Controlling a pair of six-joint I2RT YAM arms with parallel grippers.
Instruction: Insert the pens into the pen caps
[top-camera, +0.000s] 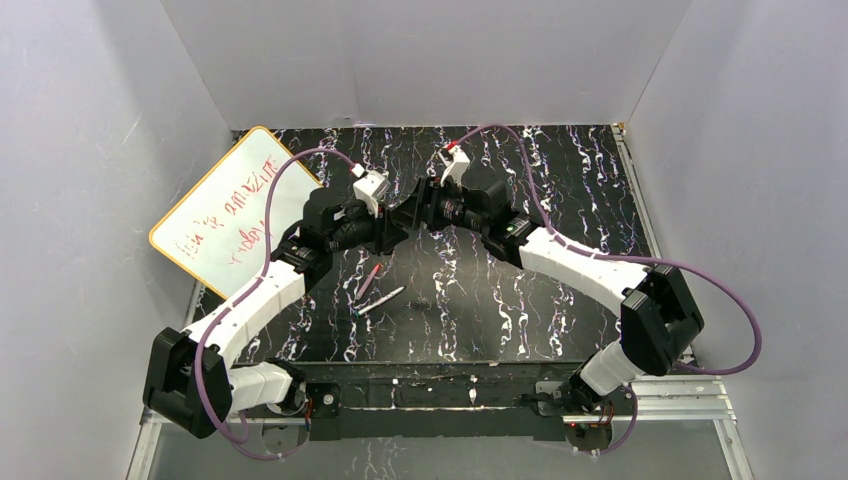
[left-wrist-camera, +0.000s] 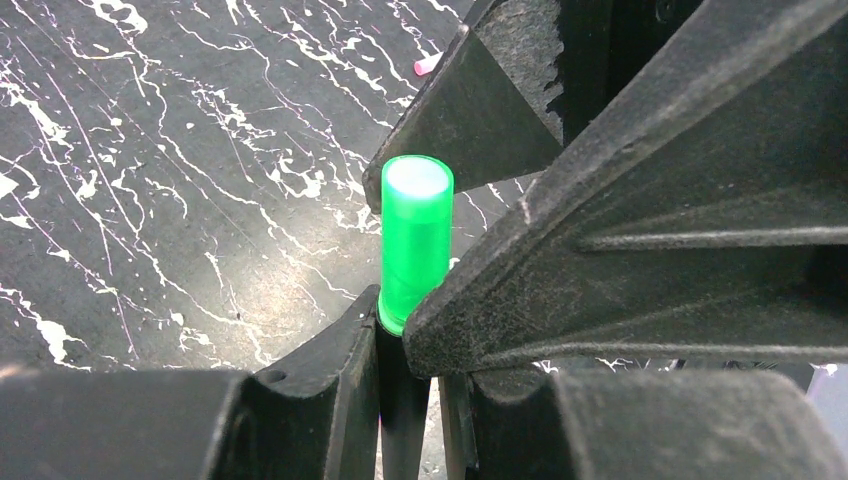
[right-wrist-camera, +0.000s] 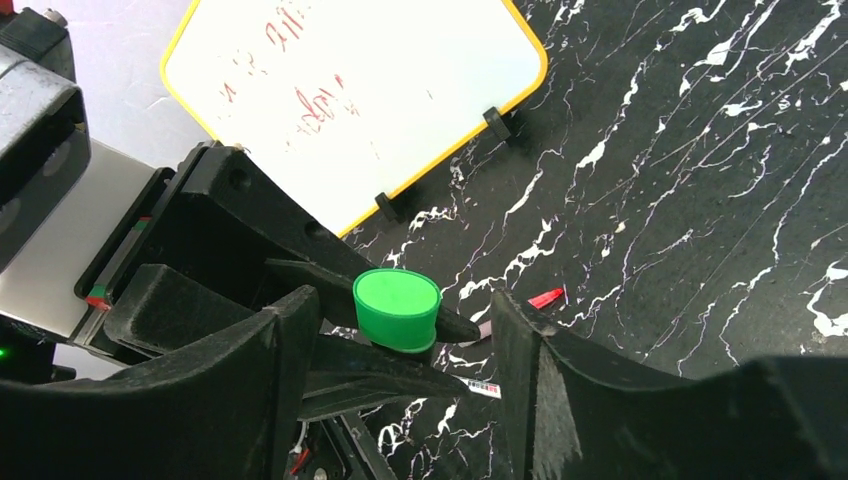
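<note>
My left gripper (top-camera: 400, 222) is shut on the thick black pen (left-wrist-camera: 404, 400) and holds it upright above the table. The green cap (left-wrist-camera: 415, 240) sits on the pen's top end; it also shows in the right wrist view (right-wrist-camera: 397, 308). My right gripper (top-camera: 420, 206) is open, with its fingers (right-wrist-camera: 250, 380) on either side of the cap and a clear gap on both sides. The magenta pen (top-camera: 367, 281) and the white-grey pen (top-camera: 381, 300) lie on the table in front of the left arm. A pale pink cap (left-wrist-camera: 427, 65) lies on the table farther off.
The yellow-rimmed whiteboard (top-camera: 235, 210) lies at the table's left edge, also in the right wrist view (right-wrist-camera: 350, 90). A small magenta-red piece (right-wrist-camera: 546, 297) lies on the black marbled table (top-camera: 560, 180). White walls close in the back and sides.
</note>
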